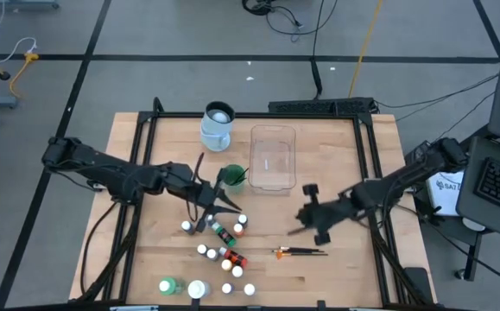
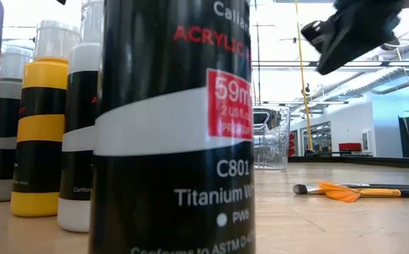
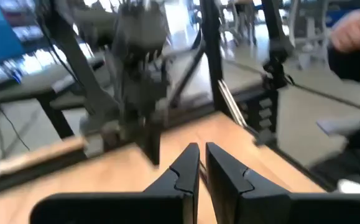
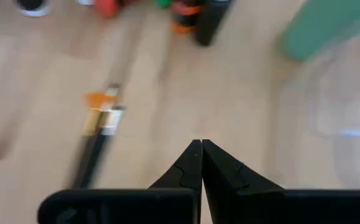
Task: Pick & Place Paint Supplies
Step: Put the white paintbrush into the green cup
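Observation:
Several small white-capped paint bottles [image 1: 225, 250] stand and lie on the wooden table near its near edge; in the low view they fill the foreground, a black-and-white one [image 2: 169, 141] closest. A green cup stands beside the clear tub. A green bottle [image 1: 170, 285] and a white jar [image 1: 198, 289] stand at the near edge. Orange-tipped brushes [image 1: 301, 252] [image 4: 99, 124] [image 2: 359, 190] lie flat on the wood. My left gripper [image 1: 224, 206] [image 3: 201, 155] hovers shut over the bottles. My right gripper [image 1: 306, 218] [image 4: 201, 149] hangs shut above the table, just beyond the brushes.
A clear rectangular tub [image 1: 273, 157] [image 2: 271, 137] and a pale jug [image 1: 218, 125] stand toward the far edge. A dark frame [image 1: 353, 121] borders the table. Bare wood lies between the bottles and the brushes. A person's hand [image 3: 354, 31] shows beyond the table.

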You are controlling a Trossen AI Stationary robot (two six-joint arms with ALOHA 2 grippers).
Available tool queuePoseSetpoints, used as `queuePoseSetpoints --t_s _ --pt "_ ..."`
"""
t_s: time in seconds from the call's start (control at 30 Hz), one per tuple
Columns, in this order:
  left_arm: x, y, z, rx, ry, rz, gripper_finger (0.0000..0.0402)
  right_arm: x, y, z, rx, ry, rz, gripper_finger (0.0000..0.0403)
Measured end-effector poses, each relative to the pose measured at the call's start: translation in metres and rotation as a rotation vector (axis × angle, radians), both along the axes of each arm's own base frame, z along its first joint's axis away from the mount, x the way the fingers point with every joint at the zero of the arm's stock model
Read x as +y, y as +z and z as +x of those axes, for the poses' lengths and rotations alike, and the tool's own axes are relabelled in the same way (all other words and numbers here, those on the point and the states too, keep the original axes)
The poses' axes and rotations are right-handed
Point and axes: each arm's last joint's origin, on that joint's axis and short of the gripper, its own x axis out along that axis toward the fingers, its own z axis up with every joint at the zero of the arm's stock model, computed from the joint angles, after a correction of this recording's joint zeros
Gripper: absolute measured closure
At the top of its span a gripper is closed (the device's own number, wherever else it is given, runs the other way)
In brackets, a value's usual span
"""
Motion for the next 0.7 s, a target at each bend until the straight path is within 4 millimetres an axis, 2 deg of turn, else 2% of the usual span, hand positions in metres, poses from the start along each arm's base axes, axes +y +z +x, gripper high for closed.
queuePoseSetpoints --t_s 0.13,0.3,0.5,0.7 --pt "-0.002 -0.005 -0.001 0.065 -0.005 -0.014 0.0369 0.025 -0.021 -0.004 0.145 -0.006 0.01 0.0385" --pt "-0.007 -0.009 -0.003 0.109 -0.016 -0.019 0.0369 0.048 -0.045 -0.007 0.296 -0.053 0.118 0.0319" --pt "-0.009 -0.01 -0.004 0.117 -0.018 -0.016 0.0369 0.06 -0.064 -0.002 0.311 -0.041 0.098 0.0243" --pt "-0.009 -0.011 -0.004 0.126 0.008 -0.006 0.0369 0.064 -0.074 0.007 0.249 -0.021 0.026 0.0223"
